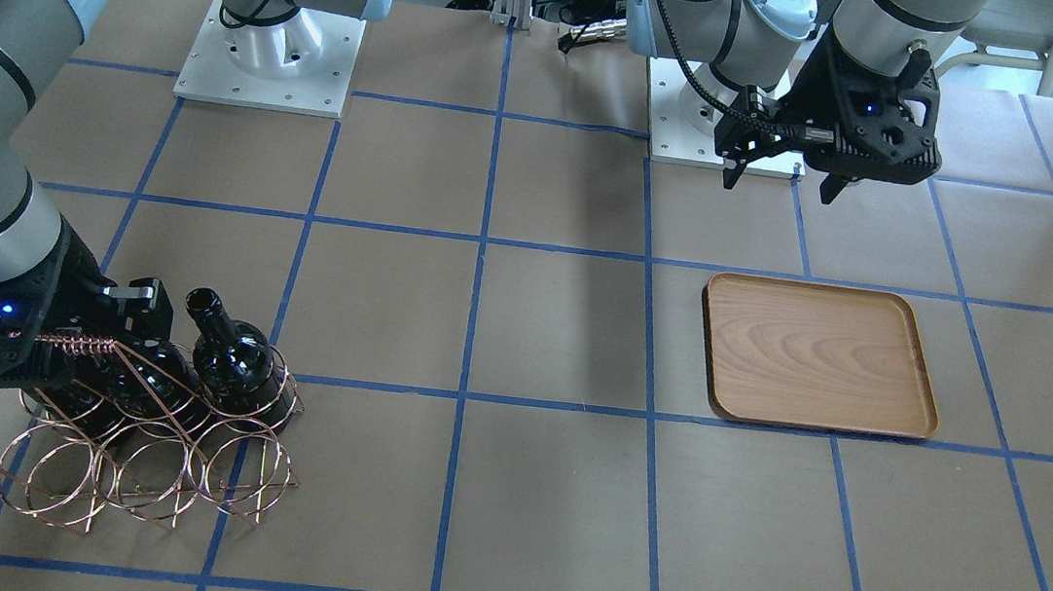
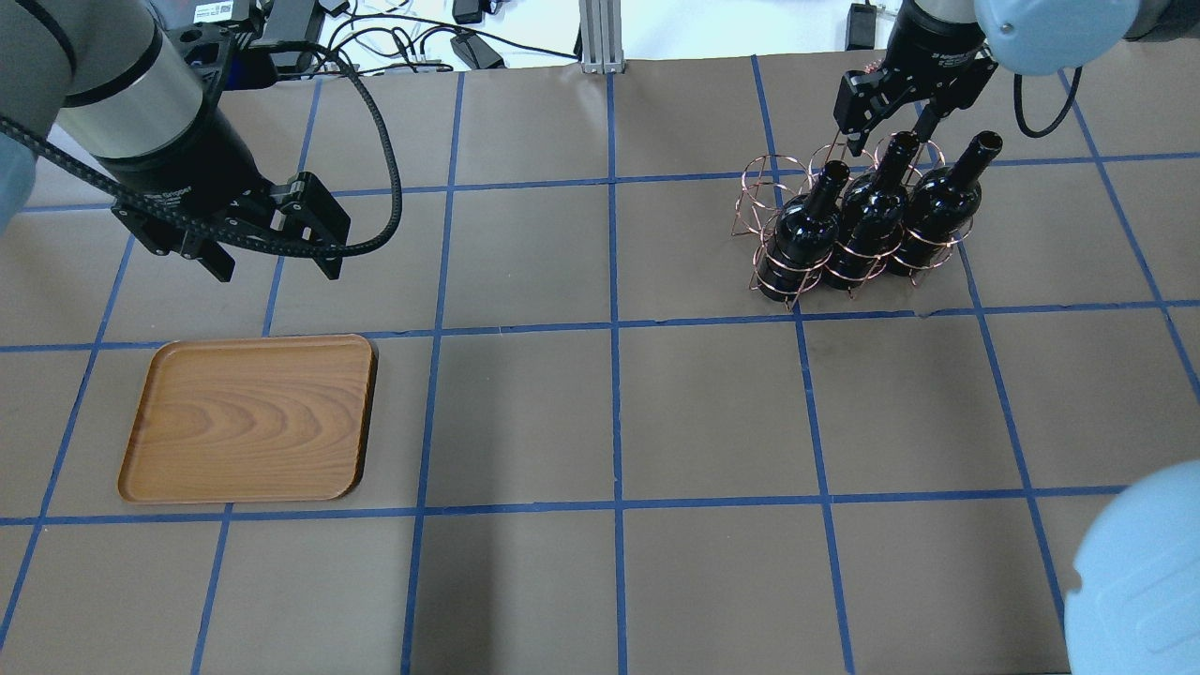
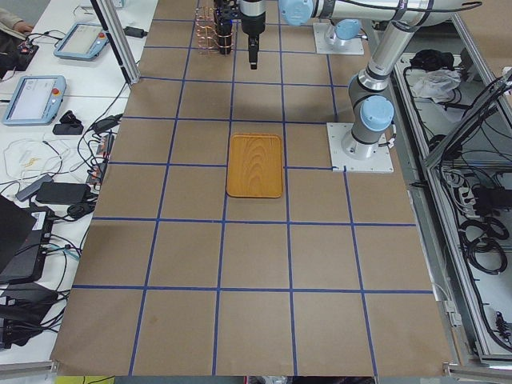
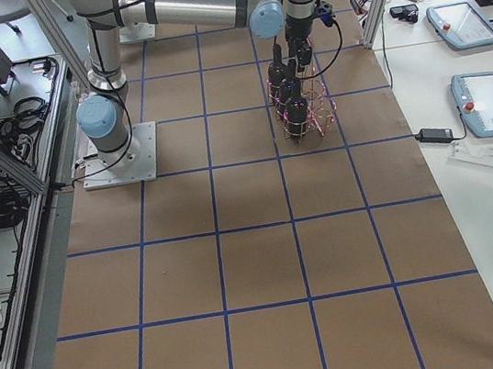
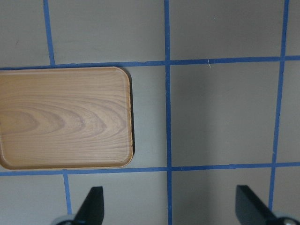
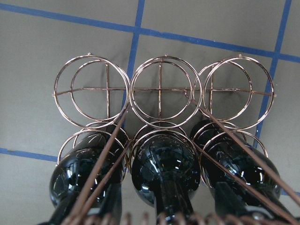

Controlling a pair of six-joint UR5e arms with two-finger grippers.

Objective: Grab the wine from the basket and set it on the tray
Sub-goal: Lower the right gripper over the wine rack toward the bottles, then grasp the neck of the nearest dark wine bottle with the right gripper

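The wine (image 2: 873, 217) is the middle one of 3 near-black, glossy bottles. They stand necks up, side by side, in 1 row of the basket (image 2: 764, 183), directly beneath the right gripper (image 2: 888, 142). That gripper hangs low over the coiled handle bar (image 1: 76, 344) with its jaws spread apart. From overhead, the neck of the middle bottle rises between the 2 fingers, which stand wider than the neck. Whether either finger touches glass or wire cannot be told.

In the right wrist view the 3 rounded bottle shoulders fill the hoops nearest the gripper. The outer hoops (image 6: 159, 89), a second row of 3, lie just beyond them, ahead of the fingers, and the brown table (image 2: 609, 422) shows through them. Thin copper struts run from the handle bar down across the bottles.

The tray (image 2: 248, 417) lies flat on the table, well apart from the right gripper and near the left gripper (image 2: 275, 270). The left gripper hovers clear of the table, its jaws wide apart and grasping nothing. The tray is below it and off to 1 side. In the left wrist view the tray's rounded corner sits ahead and to the left of the fingertips (image 5: 93, 204), and blue tape lines (image 5: 167, 117) cross the table under the gap between them.
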